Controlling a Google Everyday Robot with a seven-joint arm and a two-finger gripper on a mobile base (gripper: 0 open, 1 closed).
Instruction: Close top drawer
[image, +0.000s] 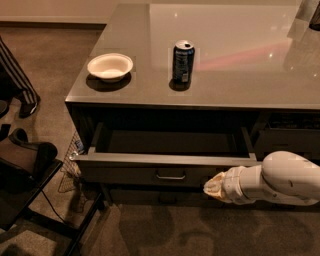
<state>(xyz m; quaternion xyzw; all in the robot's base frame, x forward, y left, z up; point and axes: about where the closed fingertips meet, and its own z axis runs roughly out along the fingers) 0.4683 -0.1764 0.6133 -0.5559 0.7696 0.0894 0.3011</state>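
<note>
Camera view, items listed left to right.

1. Dark striped cloth (12, 70), far left edge, over the brown carpet floor (165, 230).
2. Black padded seat on a black metal frame (25, 160), lower left corner (only partly in view).
3. Thin wire mesh object (66, 172), on the floor just beside the drawer's left end.
4. Glossy grey rectangular desk top (240, 55), filling the upper centre and right.
5. Shallow white round bowl (110, 66), upright on the desk top near its front left corner.
6. Dark blue metal drink can (183, 61), upright on the desk top, right of the bowl and apart from it.
7. Wide, shallow grey top drawer (130, 172), directly under the desk top's front edge, standing partly pulled out with its grey inside showing; small silver bar handle (170, 176) at the centre of its front.
8. Cream-coloured pointed gripper (212, 186), low against the drawer front, just right of the handle (whether it is spread or pressed together cannot be told, nor whether it touches the front).
9. White rounded robot arm (285, 177), reaching in from the right edge behind the gripper.
10. Narrower dark compartment (290, 132), under the desk top at far right.
</note>
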